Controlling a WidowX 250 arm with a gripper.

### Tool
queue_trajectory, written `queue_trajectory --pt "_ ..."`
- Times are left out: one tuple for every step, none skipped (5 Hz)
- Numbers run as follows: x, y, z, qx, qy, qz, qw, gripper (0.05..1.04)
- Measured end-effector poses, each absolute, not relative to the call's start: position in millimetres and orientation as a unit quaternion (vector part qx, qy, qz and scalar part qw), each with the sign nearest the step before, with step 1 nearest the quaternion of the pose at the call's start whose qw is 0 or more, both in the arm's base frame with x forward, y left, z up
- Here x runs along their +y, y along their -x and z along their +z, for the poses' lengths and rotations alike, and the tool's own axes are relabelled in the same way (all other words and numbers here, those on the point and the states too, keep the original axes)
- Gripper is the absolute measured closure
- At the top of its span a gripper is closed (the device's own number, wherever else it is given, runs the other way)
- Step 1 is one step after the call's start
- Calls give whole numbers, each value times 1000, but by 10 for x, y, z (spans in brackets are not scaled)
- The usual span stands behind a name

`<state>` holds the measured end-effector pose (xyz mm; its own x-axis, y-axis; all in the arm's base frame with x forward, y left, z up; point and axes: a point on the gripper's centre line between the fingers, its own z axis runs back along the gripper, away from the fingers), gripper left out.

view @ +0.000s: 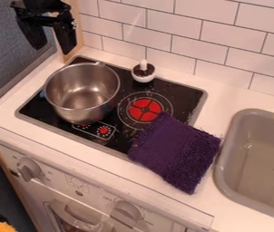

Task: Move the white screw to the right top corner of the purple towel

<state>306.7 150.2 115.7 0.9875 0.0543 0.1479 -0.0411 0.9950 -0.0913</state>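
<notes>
The purple towel (175,152) lies well down-right of the gripper (52,49), its jaws parted and empty, with the upright white screw (144,72) nearer them, also down-right.

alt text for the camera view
An open black robot gripper hangs at upper left; a black stovetop holds a shiny metal pot and a white screw with a dark brown middle; a fuzzy purple towel overlaps its near right corner, beside a grey sink.

Shiny metal pot (82,93), glossy black stovetop (47,108), rough, matt purple cloth towel (174,152).
</notes>
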Motion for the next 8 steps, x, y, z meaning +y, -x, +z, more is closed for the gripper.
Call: queue_trajectory --pt "1492 -3071 1053 -62 51 21 997 83" --pt "1506 -3480 1156 -78 32 -68 994 83" --pt "1411 -3862 1239 -52 15 -154 987 83" --pt "1273 -4059 1372 -36 -16 -214 976 83" --pt "1024 -4132 1350 -11 -30 -260 965 83" --pt "831 -4062 1070 -1 -33 -265 964 83" --pt "689 -4068 956 -4 -29 -256 966 83" --pt "522 -4083 810 -18 -19 -239 971 83"
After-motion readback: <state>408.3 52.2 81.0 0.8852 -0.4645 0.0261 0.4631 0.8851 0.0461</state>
